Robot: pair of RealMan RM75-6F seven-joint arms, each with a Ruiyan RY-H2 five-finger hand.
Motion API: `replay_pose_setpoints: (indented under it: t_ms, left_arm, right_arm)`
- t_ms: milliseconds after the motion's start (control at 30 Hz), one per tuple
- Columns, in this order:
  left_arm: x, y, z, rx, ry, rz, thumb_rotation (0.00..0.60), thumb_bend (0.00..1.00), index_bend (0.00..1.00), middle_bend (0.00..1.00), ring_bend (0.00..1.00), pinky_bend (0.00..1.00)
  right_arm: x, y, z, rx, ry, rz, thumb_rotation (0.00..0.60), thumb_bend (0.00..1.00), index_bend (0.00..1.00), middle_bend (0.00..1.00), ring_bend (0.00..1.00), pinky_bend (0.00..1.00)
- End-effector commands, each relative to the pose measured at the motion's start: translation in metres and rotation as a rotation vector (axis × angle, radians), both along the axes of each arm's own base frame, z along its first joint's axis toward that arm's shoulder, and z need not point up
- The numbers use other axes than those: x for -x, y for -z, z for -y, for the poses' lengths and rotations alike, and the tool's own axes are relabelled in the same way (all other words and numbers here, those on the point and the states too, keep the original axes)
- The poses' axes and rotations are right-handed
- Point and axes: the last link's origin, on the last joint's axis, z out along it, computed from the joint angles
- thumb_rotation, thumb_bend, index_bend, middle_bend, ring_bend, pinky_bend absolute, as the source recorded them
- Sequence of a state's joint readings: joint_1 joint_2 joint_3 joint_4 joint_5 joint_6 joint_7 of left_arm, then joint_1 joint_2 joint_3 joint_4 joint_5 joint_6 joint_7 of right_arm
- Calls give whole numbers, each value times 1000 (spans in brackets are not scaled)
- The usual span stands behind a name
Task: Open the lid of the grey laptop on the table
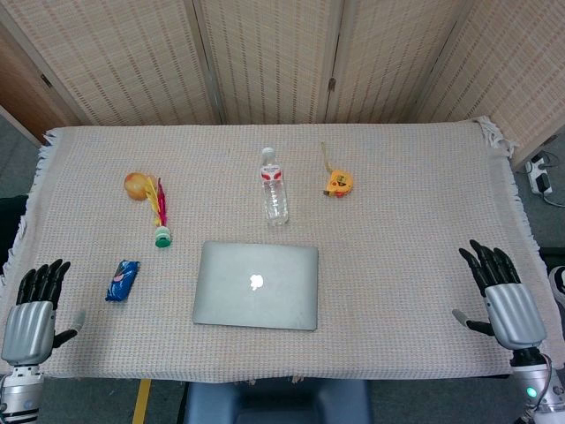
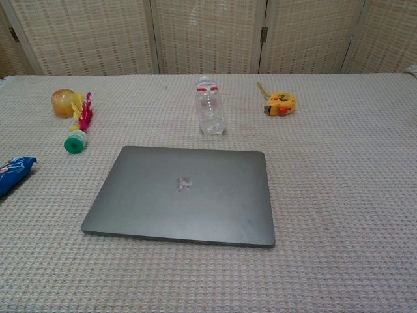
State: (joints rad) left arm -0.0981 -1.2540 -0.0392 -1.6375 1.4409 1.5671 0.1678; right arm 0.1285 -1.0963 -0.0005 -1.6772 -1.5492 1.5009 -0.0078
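The grey laptop (image 1: 256,284) (image 2: 182,194) lies flat near the table's front edge, lid down, logo facing up. My left hand (image 1: 33,309) hovers at the front left corner of the table, fingers spread, holding nothing. My right hand (image 1: 504,303) is at the front right corner, also spread and empty. Both hands are far from the laptop, and neither appears in the chest view.
Behind the laptop lies a clear water bottle (image 1: 274,186) (image 2: 210,106). A yellow tape measure (image 1: 338,184) (image 2: 280,104) lies back right. At left are an orange ball (image 1: 136,185), a feathered shuttlecock (image 1: 161,216) and a blue snack packet (image 1: 122,280). A woven cloth (image 1: 406,256) covers the table.
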Motion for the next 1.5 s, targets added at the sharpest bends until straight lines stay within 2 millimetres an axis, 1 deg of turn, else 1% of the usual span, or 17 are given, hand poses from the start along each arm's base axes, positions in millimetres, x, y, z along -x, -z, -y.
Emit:
replay_pose_setpoints:
  t_ms: [33, 333, 433, 533, 633, 767, 933, 1100, 1167, 1300, 1400, 1500]
  left_arm:
    - [1, 1, 0, 3, -1, -2, 600, 389, 53, 82, 37, 0]
    - [1, 0, 0, 10, 7, 5, 600, 388, 53, 82, 37, 0]
    - [-1, -1, -4, 15, 21, 4, 600, 388, 53, 83, 37, 0]
    - [-6, 0, -14, 36, 61, -2, 600, 389, 54, 82, 37, 0]
    - [-14, 2, -27, 71, 119, -11, 600, 389, 76, 83, 37, 0]
    - [-31, 10, -46, 156, 228, -22, 600, 389, 75, 83, 37, 0]
    - [-62, 29, -70, 320, 395, -26, 600, 387, 77, 83, 38, 0]
    - [-94, 56, -89, 450, 528, -59, 600, 350, 81, 82, 38, 0]
    - [-108, 70, -93, 493, 575, -65, 600, 327, 81, 82, 38, 0]
    - [-128, 97, -97, 559, 634, -81, 600, 281, 81, 82, 38, 0]
    - [-138, 113, -98, 595, 663, -120, 600, 264, 88, 83, 38, 0]
    - [-146, 129, -99, 636, 667, -122, 600, 252, 87, 82, 38, 0]
  right_arm:
    - [0, 0, 0, 4, -1, 3, 600, 157, 0, 0, 0, 0]
    - [-2, 0, -3, 8, -17, 5, 600, 158, 0, 0, 0, 0]
    - [-3, 0, -2, 8, -25, 8, 600, 158, 0, 0, 0, 0]
    - [-4, 0, 0, 9, -34, 5, 600, 158, 0, 0, 0, 0]
    - [-6, -2, 2, 14, -44, 0, 600, 157, 0, 0, 0, 0]
    - [-8, -3, 6, 14, -52, -6, 600, 157, 0, 0, 0, 0]
    - [-11, -1, 9, 3, -62, -10, 600, 158, 0, 0, 0, 0]
    - [-10, 0, 10, 1, -54, -6, 600, 157, 0, 0, 0, 0]
    - [-9, 1, 11, -2, -50, -3, 600, 157, 0, 0, 0, 0]
    - [-8, 2, 11, -6, -47, -4, 600, 157, 0, 0, 0, 0]
    - [-8, 2, 11, -7, -47, -10, 600, 157, 0, 0, 0, 0]
    - [-7, 3, 10, -7, -39, -12, 600, 157, 0, 0, 0, 0]
